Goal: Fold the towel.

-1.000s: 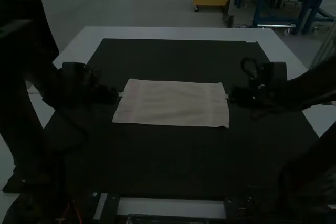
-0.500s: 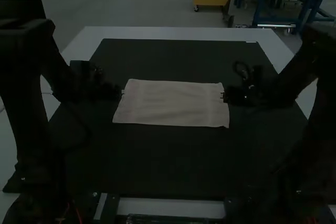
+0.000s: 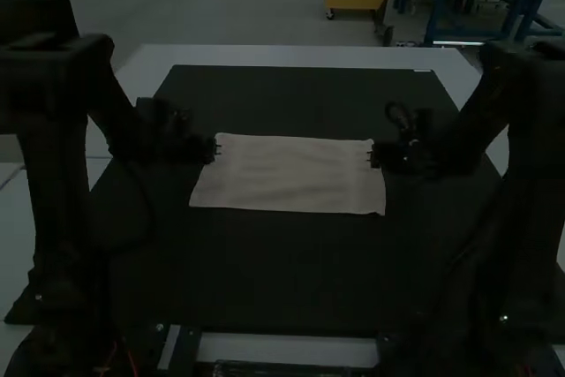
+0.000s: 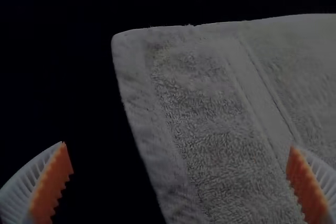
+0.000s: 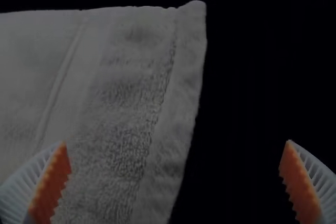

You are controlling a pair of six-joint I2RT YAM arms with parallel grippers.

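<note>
One towel (image 3: 291, 176) between two arms (image 3: 57, 112)

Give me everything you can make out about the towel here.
The towel is pale and looks like looped terry, with smoother bands near its short ends and flat hemmed edges. It lies flat, faintly rippled, a wide rectangle on the dark mat. Only a single layer shows. The open left hand and right hand straddle its end edges, gripping nothing; contact is unclear.

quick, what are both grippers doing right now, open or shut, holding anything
Left gripper: open, at the towel's left end, holding nothing.
Right gripper: open, at its right end, holding nothing.
</note>
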